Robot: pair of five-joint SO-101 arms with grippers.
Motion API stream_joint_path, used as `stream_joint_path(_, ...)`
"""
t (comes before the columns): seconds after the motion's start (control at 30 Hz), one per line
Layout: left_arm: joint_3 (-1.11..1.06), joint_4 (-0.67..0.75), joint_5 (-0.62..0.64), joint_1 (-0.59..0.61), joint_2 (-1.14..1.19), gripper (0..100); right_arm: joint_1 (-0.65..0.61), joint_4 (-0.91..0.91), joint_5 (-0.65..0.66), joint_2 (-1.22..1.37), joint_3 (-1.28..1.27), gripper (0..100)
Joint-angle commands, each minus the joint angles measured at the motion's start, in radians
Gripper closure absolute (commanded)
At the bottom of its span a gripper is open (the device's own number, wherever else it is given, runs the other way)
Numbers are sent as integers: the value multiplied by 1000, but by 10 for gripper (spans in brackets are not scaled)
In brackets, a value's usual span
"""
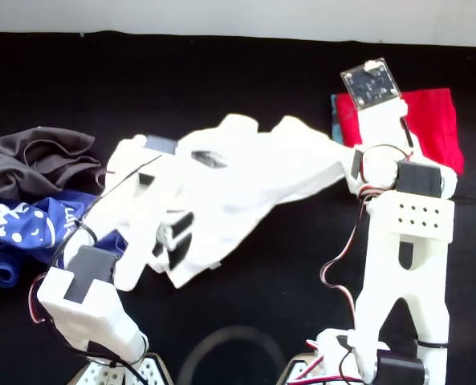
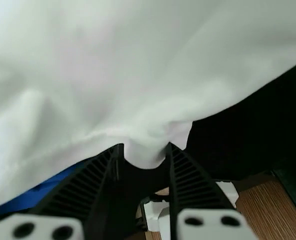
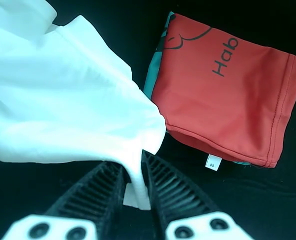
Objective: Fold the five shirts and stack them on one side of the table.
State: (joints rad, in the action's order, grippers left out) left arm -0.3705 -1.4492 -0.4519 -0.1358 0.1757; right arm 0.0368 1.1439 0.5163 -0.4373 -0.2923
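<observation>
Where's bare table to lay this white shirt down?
Bare table along the far edge, between gray shirt and red shirt, and near side, in front of the held white shirt. Crowded at left: blue shirt against the gray one.

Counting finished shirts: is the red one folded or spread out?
Folded: the red shirt lies as a rectangle with layered edges, on teal fabric. The white shirt, pinched by the left gripper and right gripper, is not.

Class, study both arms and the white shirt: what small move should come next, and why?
Probably open the left gripper and re-grip the white shirt's edge, while the right gripper keeps holding its end up. Each pinches an edge, the cloth sags bunched between them, and a folded red shirt already lies at the side.
</observation>
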Motion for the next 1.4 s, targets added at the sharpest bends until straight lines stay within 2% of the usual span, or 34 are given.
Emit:
stream_joint_path(0.0,-68,135,-9,59,-4,860,16,-15,12,-36,8,992)
stream_joint_path(0.17,-12,288,-26,255,7,857,13,-13,12,-36,8,992)
stream_joint_path(0.27,67,279,-23,277,7,857,-1,-13,9,-36,8,992)
stream_joint_path(0.37,145,186,-12,251,-2,857,-31,-13,6,-36,1,992)
stream_joint_path(0.57,280,-123,-2,151,-4,857,-50,-13,6,-35,1,992)
stream_joint_path(0.73,311,-212,2,27,-4,856,-48,-13,11,-27,1,992)
stream_joint_path(0.83,275,-157,3,4,7,856,-48,-13,11,-27,1,992)
stream_joint_path(1.1,93,186,-3,76,8,856,-45,-10,12,-35,1,992)
stream_joint_path(1.37,96,120,-3,61,7,856,-47,-12,14,-27,1,992)
